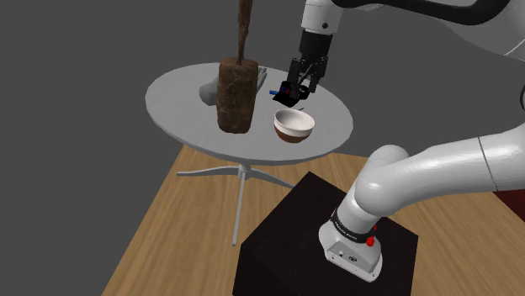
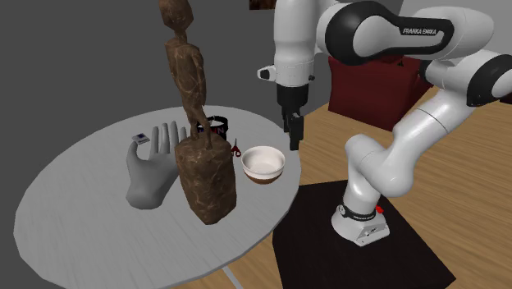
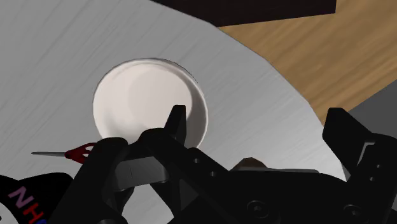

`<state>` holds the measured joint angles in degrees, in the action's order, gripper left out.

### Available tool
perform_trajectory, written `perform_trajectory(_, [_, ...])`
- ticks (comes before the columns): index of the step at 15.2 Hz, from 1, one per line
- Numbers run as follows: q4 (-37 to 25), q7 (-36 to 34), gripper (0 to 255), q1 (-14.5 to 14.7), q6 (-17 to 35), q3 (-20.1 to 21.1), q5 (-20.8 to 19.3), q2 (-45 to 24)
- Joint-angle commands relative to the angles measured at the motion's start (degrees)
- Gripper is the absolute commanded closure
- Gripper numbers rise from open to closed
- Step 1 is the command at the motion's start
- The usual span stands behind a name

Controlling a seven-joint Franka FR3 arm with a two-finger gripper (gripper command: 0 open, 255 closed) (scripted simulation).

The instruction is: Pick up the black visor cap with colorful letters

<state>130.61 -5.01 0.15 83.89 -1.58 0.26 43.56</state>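
Shoulder view, nearest first.

Stand [image 1: 286,231]: a black box at 5 o'clock from the round grey table [image 1: 172,88].

Bowl [image 1: 294,126]: white inside, brown outside, upright at 4 o'clock on the tabletop.

Gripper [image 1: 297,91]: hangs above the table at 12 o'clock from the bowl. In the wrist view its fingers stand apart with nothing between them.

Cap [image 2: 218,125]: a black band with coloured letters, lying on the table just beside the gripper at 9 o'clock, not touched. A small red-handled pointed item [image 3: 79,151] lies between cap and bowl.

Statue [image 1: 237,92]: tall and brown on a blocky base, close to the cap at 9 o'clock from it.

Grey hand sculpture [image 1: 206,91]: farthest, at 10 o'clock on the tabletop.

Assessment: the gripper looks over the bowl and bare table, not the cap. A straight descent would likely miss the cap or strike the bowl's rim. Shifting towards the cap brings the hand near the statue, which looks top-heavy and could topple if nudged. The fingers might also catch the red-handled item.
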Motion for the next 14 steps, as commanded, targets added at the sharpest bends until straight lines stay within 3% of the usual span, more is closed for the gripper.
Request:
perform_trajectory(1, [0.0, 0.0, 0, 0.0, 0.0, 0.0, 0.0, 0.0])
perform_trajectory(8, [-3.77, 9.8, 0, -1.59, 5.51, -9.38, -2.23, -8.84])
perform_trajectory(14, [-9.9, 18.64, 0, -2.13, 9.21, -17.14, -1.3, -18.94])
